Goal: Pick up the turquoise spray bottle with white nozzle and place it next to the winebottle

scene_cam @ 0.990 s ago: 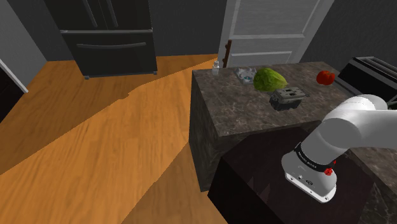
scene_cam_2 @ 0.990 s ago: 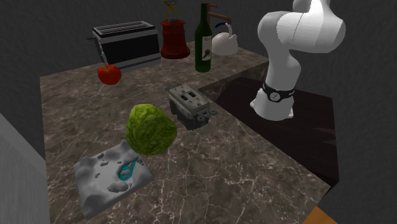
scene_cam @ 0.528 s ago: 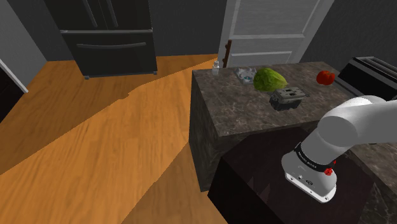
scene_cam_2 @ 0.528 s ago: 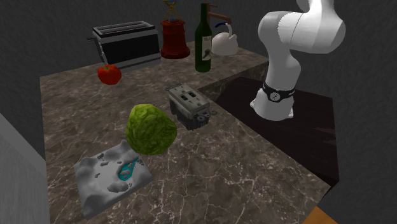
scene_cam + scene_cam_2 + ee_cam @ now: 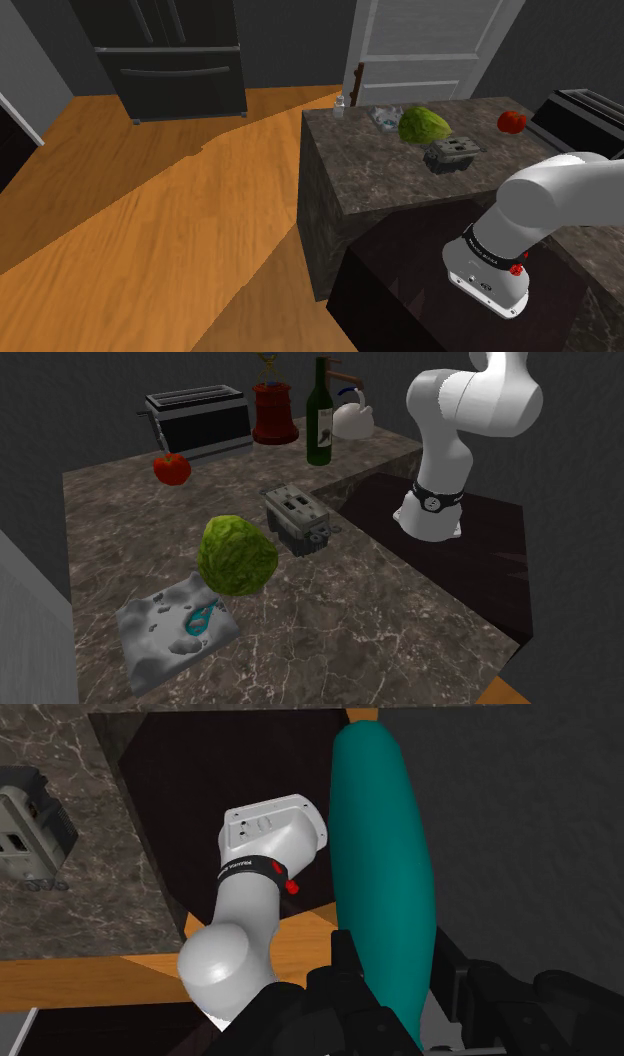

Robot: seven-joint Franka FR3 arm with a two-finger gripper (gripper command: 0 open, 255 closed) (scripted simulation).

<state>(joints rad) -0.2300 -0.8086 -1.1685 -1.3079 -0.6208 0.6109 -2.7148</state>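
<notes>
Upright wine bottle (image 5: 320, 414) at tabletop (image 5: 330, 642) far edge. Red canister (image 5: 275, 414) just beside it on the second exterior view's left, white kettle (image 5: 352, 420) on its right, toaster (image 5: 200, 420) further left. Tomato (image 5: 172, 468), lettuce (image 5: 238, 554) and outlet plate (image 5: 298, 519) mid-surface. The gripper (image 5: 392, 959) clasps the turquoise spray bottle (image 5: 380, 844) off the tabletop, dark stand (image 5: 200, 764) behind it. Bottle's long axis runs out along the fingers, rounded end away from the hand.

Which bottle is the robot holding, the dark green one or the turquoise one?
The turquoise bottle, clasped in the black gripper. The dark green wine bottle stands upright on the counter beside the white kettle.
</notes>
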